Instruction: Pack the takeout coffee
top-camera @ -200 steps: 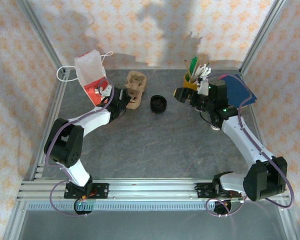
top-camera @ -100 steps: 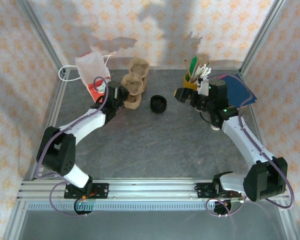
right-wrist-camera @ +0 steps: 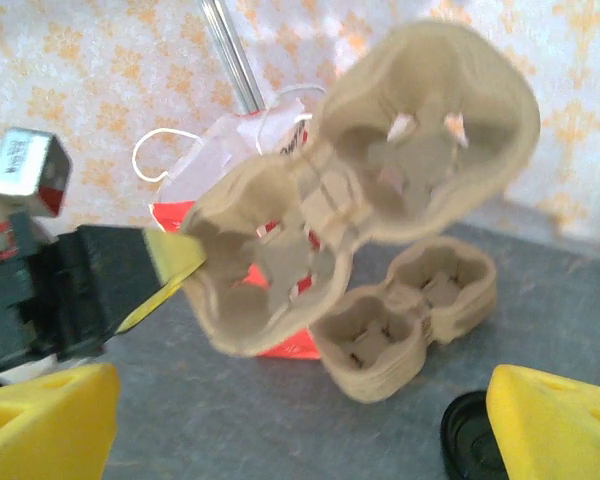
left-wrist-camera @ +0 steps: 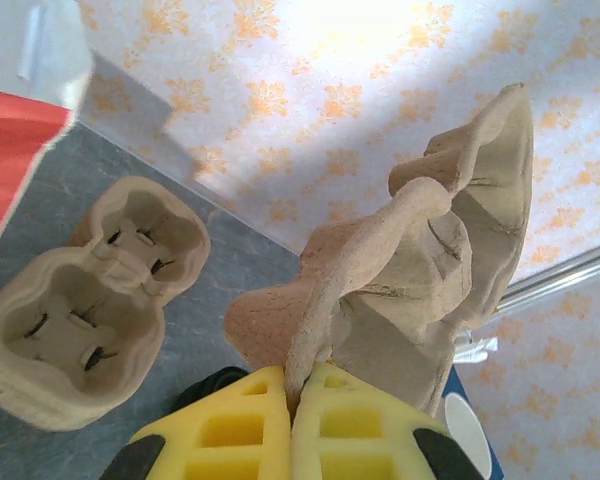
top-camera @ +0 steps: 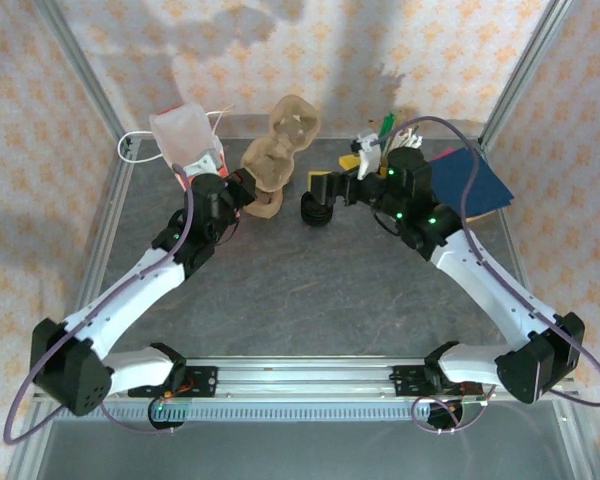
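My left gripper [left-wrist-camera: 298,385] is shut on the edge of one brown pulp cup carrier [left-wrist-camera: 420,260] and holds it tilted in the air. In the top view that carrier [top-camera: 288,125] hangs above the stack of carriers [top-camera: 265,195], with the left gripper [top-camera: 243,187] beside the stack. A black round lid [top-camera: 318,210] lies on the table right of the stack. The right gripper [top-camera: 330,180] hovers open well above it, and the lid [right-wrist-camera: 472,440] sits by its right finger [right-wrist-camera: 560,420]. A white round rim [left-wrist-camera: 470,432] against blue may be the takeout coffee cup; I cannot tell.
A clear bag with a red panel [top-camera: 185,140] stands at the back left behind the stack. Stirrers [top-camera: 375,140] poke up behind the right wrist. A blue flat sheet [top-camera: 480,185] lies at the back right. Metal frame posts and patterned walls close in the table.
The left gripper lifted one carrier off the stack, up and toward the back wall. The right arm swung left from the stirrer cup to above the black lid, jaws still open.
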`<control>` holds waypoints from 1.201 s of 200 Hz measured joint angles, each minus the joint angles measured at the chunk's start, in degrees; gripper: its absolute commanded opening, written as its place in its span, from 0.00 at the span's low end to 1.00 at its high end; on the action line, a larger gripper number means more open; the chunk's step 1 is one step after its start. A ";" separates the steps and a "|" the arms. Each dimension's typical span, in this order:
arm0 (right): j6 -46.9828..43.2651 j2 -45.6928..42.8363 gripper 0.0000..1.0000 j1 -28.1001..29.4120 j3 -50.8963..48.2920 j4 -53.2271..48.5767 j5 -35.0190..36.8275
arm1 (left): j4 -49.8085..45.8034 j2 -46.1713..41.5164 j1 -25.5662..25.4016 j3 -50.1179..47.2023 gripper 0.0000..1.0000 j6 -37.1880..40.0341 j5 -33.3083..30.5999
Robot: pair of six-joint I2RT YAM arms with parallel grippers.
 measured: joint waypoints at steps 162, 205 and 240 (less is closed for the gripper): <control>-32.00 10.19 0.91 14.23 -6.86 16.28 23.23 | 12.92 -17.09 -3.28 -22.05 0.00 19.67 -0.24; -29.86 12.04 0.82 15.23 -3.91 16.33 23.23 | 13.51 -17.11 -4.02 -22.43 0.00 21.31 -0.09; -27.19 15.32 0.76 15.45 0.61 15.58 24.59 | 13.66 -17.84 -4.24 -22.43 0.00 21.73 -0.13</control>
